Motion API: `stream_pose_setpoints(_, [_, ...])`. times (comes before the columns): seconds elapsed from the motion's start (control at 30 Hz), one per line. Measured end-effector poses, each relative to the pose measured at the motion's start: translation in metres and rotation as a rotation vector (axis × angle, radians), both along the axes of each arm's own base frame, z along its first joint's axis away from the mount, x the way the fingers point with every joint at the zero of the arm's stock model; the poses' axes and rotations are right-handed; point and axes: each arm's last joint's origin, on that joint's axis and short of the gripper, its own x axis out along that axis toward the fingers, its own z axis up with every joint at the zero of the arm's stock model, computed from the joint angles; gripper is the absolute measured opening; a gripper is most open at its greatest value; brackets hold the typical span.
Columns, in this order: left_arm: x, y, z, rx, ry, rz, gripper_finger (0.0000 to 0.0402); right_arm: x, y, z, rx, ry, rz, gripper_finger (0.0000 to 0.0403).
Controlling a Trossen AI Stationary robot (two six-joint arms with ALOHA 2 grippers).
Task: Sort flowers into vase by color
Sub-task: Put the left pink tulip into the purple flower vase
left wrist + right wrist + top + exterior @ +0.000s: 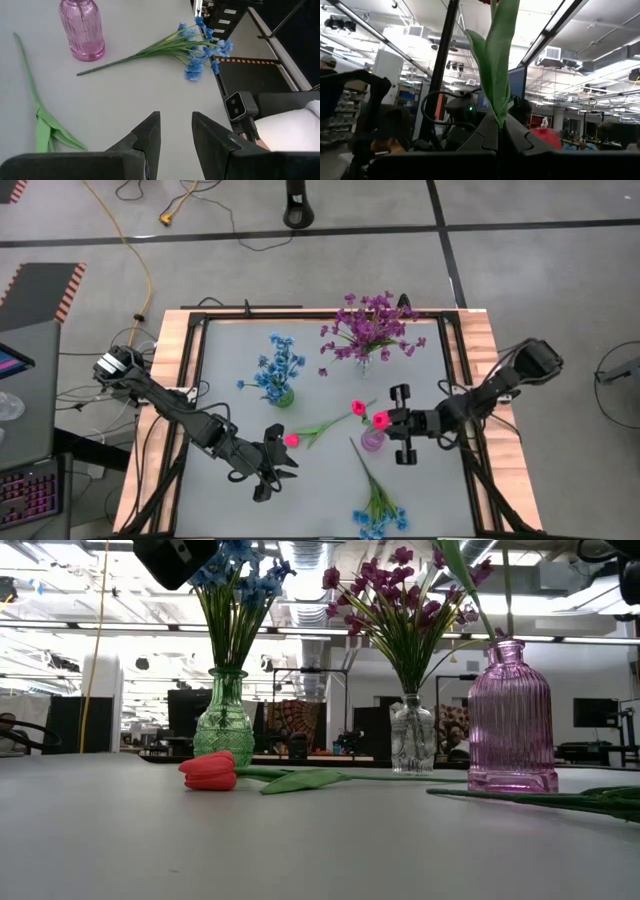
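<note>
One pink-red tulip (291, 440) lies flat on the table, its bud (210, 770) toward the left arm. My left gripper (283, 465) (176, 120) hovers open just near of that bud. My right gripper (390, 423) (499, 125) is shut on another tulip, bud (380, 420), above the pink vase (372, 441) (512, 720) (82, 30). A third pink bud (358, 408) shows beside that vase. Blue flowers stand in the green vase (281, 395) (224, 720), purple ones in the clear vase (364, 360) (412, 735). A loose blue sprig (377, 515) (200, 47) lies on the table. My right gripper pinches the tulip's green stem and leaf (498, 107) between its two fingers, which come in slanting upward from the table's right, across the stem. The tulip stands upright, bud above the fingers. Its stem (506, 600) runs down into the pink vase's neck.
A black frame and wooden border (178, 350) edge the grey table. Bare surface lies near the left arm and along the near edge, left of the loose blue sprig. The three vases stand in the middle and far part.
</note>
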Motion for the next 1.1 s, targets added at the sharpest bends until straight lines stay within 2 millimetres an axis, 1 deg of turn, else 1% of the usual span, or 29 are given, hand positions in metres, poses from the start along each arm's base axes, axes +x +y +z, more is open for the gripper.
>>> stream_pose_setpoints(0.13, [0.000, 0.000, 0.000, 0.000, 0.000, 0.001, 0.0098, 0.008, 0.004, -0.004, -0.010, 0.021, 0.000, 0.0025])
stream_pose_setpoints(0.23, [0.000, 0.000, 0.000, -0.001, 0.000, 0.001, 0.0098, 0.012, 0.006, -0.003, -0.009, 0.018, -0.001, 0.0025])
stream_pose_setpoints(0.67, [0.000, 0.000, 0.000, -0.013, 0.003, 0.009, 0.0098, 0.012, 0.006, -0.003, 0.023, 0.021, 0.014, 0.0025])
stream_pose_setpoints(0.83, [0.000, 0.000, 0.000, -0.014, 0.004, 0.010, 0.0098, 0.009, 0.005, -0.010, 0.018, 0.048, 0.013, 0.0025])
stream_pose_setpoints(1.1, [0.000, 0.000, 0.000, -0.023, 0.006, 0.016, 0.0098, 0.009, 0.003, -0.012, 0.013, 0.060, 0.006, 0.0029])
